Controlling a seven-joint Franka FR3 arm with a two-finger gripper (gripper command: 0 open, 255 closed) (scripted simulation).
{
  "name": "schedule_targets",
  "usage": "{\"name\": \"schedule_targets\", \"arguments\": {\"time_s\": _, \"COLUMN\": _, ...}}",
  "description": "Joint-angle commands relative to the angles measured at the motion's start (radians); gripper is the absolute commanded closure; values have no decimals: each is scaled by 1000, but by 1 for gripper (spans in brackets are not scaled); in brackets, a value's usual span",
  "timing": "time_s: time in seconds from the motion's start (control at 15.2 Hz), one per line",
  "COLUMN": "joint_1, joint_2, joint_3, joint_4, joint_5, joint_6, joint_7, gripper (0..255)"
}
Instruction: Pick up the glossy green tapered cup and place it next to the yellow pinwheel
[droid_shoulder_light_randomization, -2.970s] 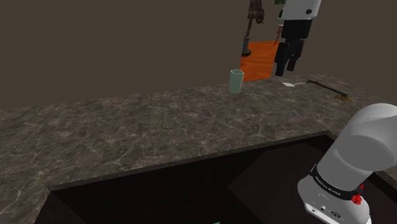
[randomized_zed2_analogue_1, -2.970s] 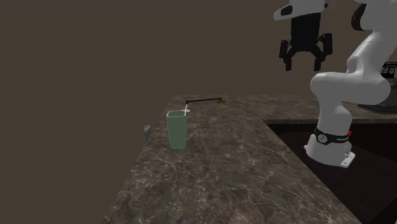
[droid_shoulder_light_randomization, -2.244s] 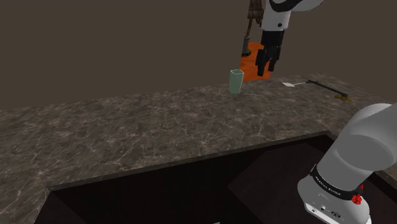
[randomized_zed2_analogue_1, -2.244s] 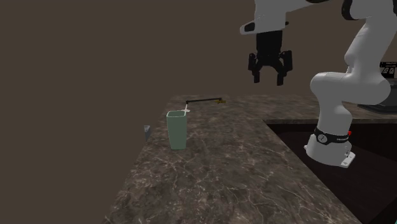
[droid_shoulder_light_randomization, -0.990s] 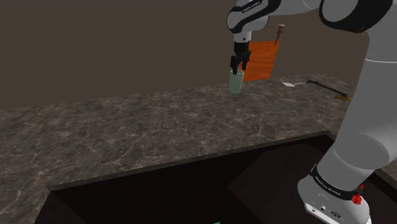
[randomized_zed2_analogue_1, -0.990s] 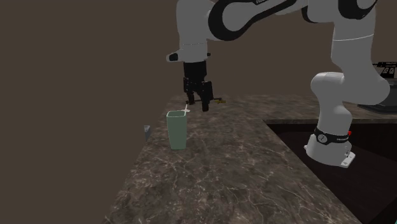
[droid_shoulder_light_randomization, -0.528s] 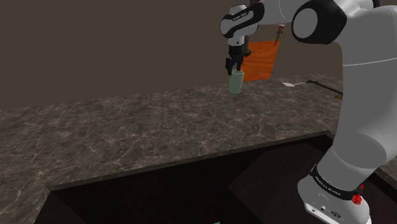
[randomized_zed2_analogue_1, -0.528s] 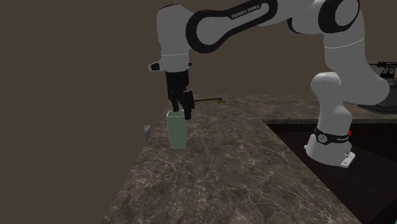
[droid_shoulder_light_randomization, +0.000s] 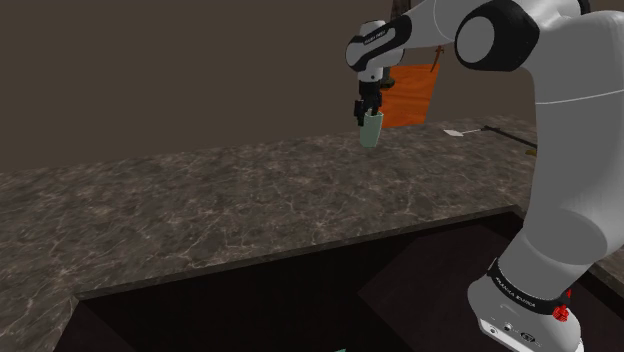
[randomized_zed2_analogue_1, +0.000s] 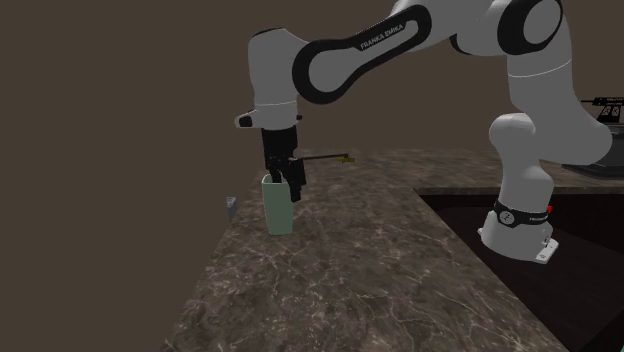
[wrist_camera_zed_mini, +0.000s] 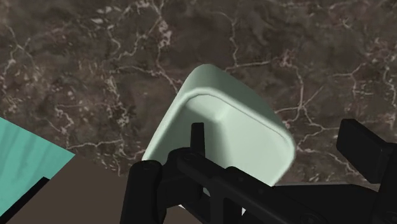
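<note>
Pale green and glossy, the tapered cup (droid_shoulder_light_randomization: 371, 134) is seen standing upright on the dark veined stone worktop (droid_shoulder_light_randomization: 200, 200), close to the edge that lies farthest off in the shoulder view. The jaws are held spread over its mouth, pointing down. In the wrist view one black finger (wrist_camera_zed_mini: 198, 135) is lowered inside the cup and the other (wrist_camera_zed_mini: 364, 147) is kept outside, so that one wall lies between them. Whether either finger touches that wall cannot be made out. In the shoulder view the cup's rim is covered by the jaws.

The pinwheel (randomized_zed2_analogue_1: 326, 157) is laid flat on the worktop, apart from the cup. In the second exterior view its head is hidden behind the jaws, and yellow is made out at the stick's far end. In the shoulder view that end is cut off by the white arm (droid_shoulder_light_randomization: 565, 120).

A small grey object (randomized_zed2_analogue_1: 231, 206) is set near the cup, too small to be identified. An orange panel (droid_shoulder_light_randomization: 412, 98) behind is partly covered by the arm. A teal patch (wrist_camera_zed_mini: 25, 159) past the worktop's edge cannot be identified.
</note>
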Motion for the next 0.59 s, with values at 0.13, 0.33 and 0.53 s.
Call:
{"name": "schedule_targets", "arguments": {"time_s": 0.13, "joint_1": 0, "joint_2": 0, "joint_3": 0, "joint_4": -3, "joint_5": 0, "joint_6": 3, "joint_7": 0, "gripper": 0}}
{"name": "schedule_targets", "arguments": {"time_s": 0.33, "joint_1": 0, "joint_2": 0, "joint_3": 0, "joint_4": -3, "joint_5": 0, "joint_6": 3, "joint_7": 0, "gripper": 255}}
{"name": "schedule_targets", "arguments": {"time_s": 0.53, "joint_1": 0, "joint_2": 0, "joint_3": 0, "joint_4": -3, "joint_5": 0, "joint_6": 3, "joint_7": 0, "gripper": 255}}
